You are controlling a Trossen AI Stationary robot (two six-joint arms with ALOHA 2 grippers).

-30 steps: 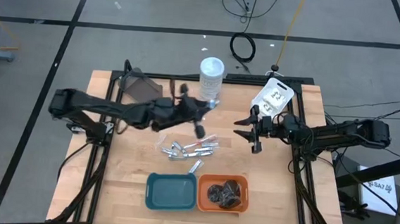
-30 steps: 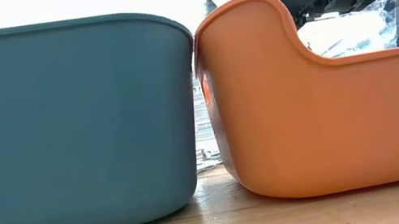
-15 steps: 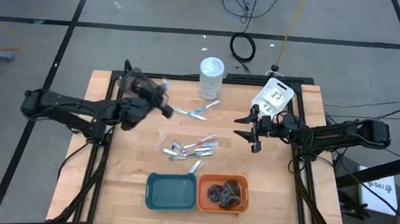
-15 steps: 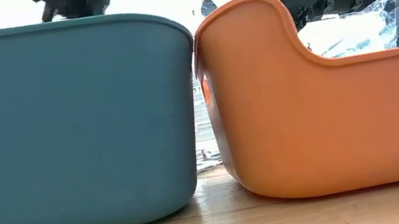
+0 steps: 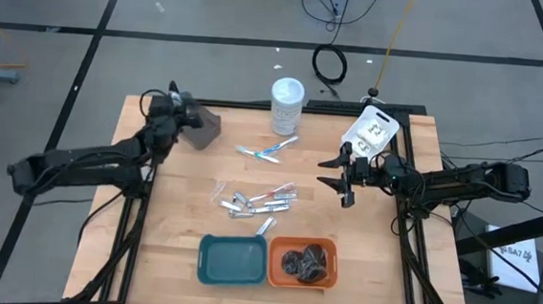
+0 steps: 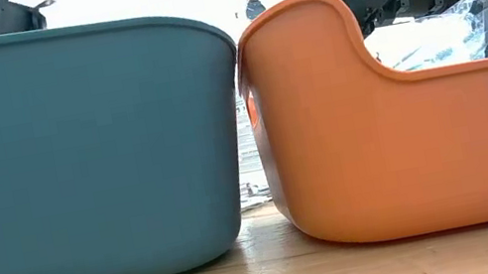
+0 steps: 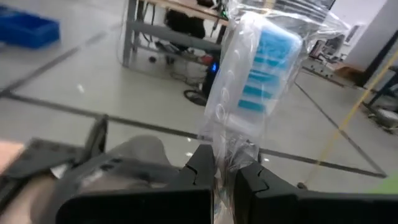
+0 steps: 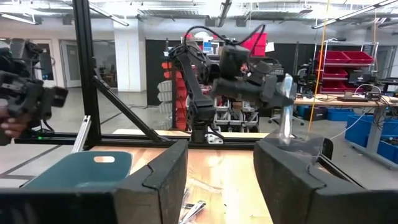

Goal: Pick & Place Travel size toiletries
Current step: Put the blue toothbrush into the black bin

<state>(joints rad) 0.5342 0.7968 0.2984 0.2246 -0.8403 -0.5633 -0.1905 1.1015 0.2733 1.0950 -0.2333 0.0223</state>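
Note:
My left gripper is over the table's far left corner, above a grey pouch, and is shut on a clear wrapped toothbrush with blue bristles. The right wrist view also shows this piece. My right gripper hovers open to the right of the pile, touching nothing. Slim silver-white tubes lie in a pile at mid-table. Teal-and-white pieces lie in front of the jar. Dark round bundles lie in the orange tray. A white packet with black print sits by the right arm. My left gripper pinches the clear wrapped toothbrush between its two fingers just below the brush head. The brush head, with the blue bristles, sticks out past the fingertips. It is lifted clear of the table.
The white-lidded jar stands at the far edge. The teal tray and the orange tray sit side by side at the near edge and fill the low view. Bare wood lies left of the pile.
My left gripper has swung from beside the jar at mid-table to the far left corner, over the grey pouch. The teal-and-white pieces, earlier hidden under that arm, now show on the table in front of the jar.

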